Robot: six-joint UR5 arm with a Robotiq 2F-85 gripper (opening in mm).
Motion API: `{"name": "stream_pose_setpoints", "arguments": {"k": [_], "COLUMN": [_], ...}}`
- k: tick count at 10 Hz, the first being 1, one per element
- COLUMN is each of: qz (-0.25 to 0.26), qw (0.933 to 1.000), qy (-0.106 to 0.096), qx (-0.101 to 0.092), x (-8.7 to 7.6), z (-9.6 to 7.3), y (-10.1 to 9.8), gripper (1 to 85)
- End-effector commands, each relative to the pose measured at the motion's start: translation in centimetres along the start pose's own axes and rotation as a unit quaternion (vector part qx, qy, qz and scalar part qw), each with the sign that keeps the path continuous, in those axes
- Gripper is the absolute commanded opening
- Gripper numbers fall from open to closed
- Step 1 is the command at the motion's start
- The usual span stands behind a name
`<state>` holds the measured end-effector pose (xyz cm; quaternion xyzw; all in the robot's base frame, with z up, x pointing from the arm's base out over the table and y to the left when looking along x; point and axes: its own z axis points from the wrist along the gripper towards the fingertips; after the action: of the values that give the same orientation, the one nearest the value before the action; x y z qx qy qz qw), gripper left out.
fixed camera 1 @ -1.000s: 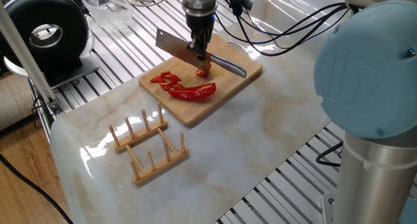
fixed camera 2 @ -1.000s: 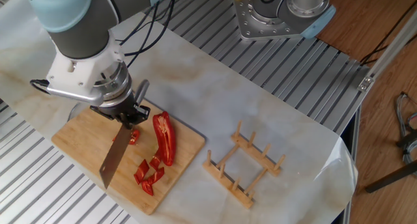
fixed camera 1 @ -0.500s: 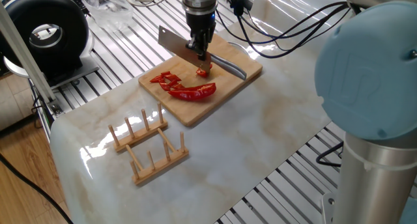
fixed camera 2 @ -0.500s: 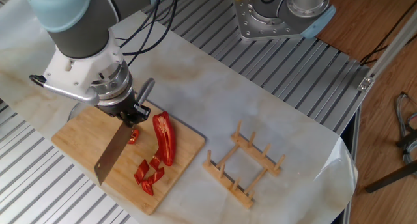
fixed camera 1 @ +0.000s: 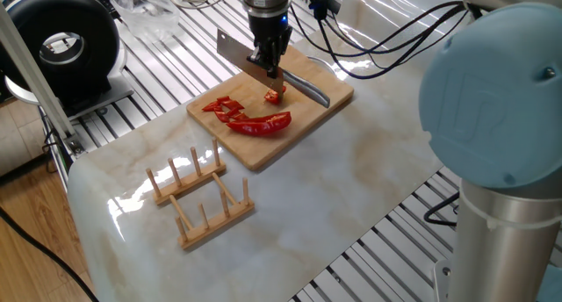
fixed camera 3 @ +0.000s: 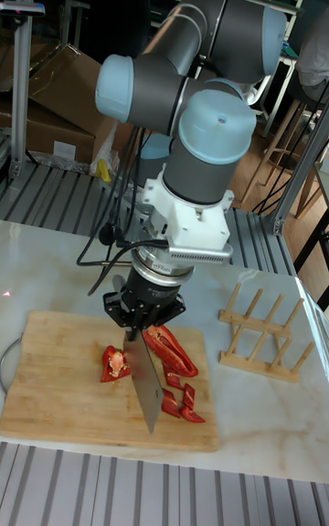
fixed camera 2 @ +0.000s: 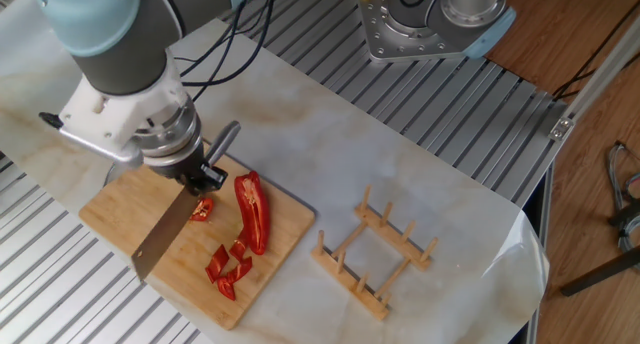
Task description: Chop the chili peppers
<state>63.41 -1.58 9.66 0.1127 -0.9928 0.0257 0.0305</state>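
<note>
One fixed view
Gripper: I see it pointing down over the far part of the board, clamped on the knife; the fingers themselves are small and dark here
Knife: blade runs up and to the left from the gripper, slanting down toward the wood; handle runs right and rises away from the board
Board: wooden, on the marble table, set at an angle
Peppers: one long curved half near the board's middle; cut bits at its left end; one small piece apart, just below the gripper
Rack: wooden pegs, on the table, a little apart from the board

The other fixed view
Gripper: closed on the knife handle; I read the wrist as pointing nearly straight down
Knife: blade slants down-left across the board; its tip reaches near the board's left edge
Peppers: long half to the right of the blade; chopped bits below it; the lone piece just beside the blade
Rack: to the right, clear of the board

Tall fixed view
Gripper: above the board, gripping the knife
Knife: blade points toward the camera, between the lone piece on the left and the long half with bits on the right; I cannot tell whether the edge touches the wood
Rack: right of the board, on the table
</note>
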Motion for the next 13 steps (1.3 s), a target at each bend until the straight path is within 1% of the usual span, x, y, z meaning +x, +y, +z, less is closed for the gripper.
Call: {"name": "stream_pose_setpoints", "arguments": {"k": [1, 2, 3, 4, 5, 6, 8, 9, 13], "qz": [0.027, 0.035, 0.037, 0.037, 0.036, 0.036, 0.037, 0.039, 0.043], "qw": [0.9996, 0.9993, 0.9991, 0.9991, 0.9991, 0.9991, 0.9987, 0.9986, 0.9985], "qy": [0.002, 0.014, 0.019, 0.022, 0.024, 0.025, 0.029, 0.03, 0.029], "qx": [0.006, 0.004, 0.005, 0.001, 0.001, 0.004, 0.018, 0.022, 0.017], "x": [-1.2, -0.9, -0.7, -0.6, -0.6, -0.6, -0.5, -0.4, -0.5], "z": [0.8, 1.0, 1.1, 1.2, 1.0, 1.0, 1.3, 1.3, 1.9], "y": [-0.1, 0.5, 0.7, 1.0, 1.1, 0.9, 0.1, -0.1, -0.1], "gripper": [1.3, 1.3, 1.3, 1.3, 1.3, 1.3, 1.3, 1.3, 1.3]}}
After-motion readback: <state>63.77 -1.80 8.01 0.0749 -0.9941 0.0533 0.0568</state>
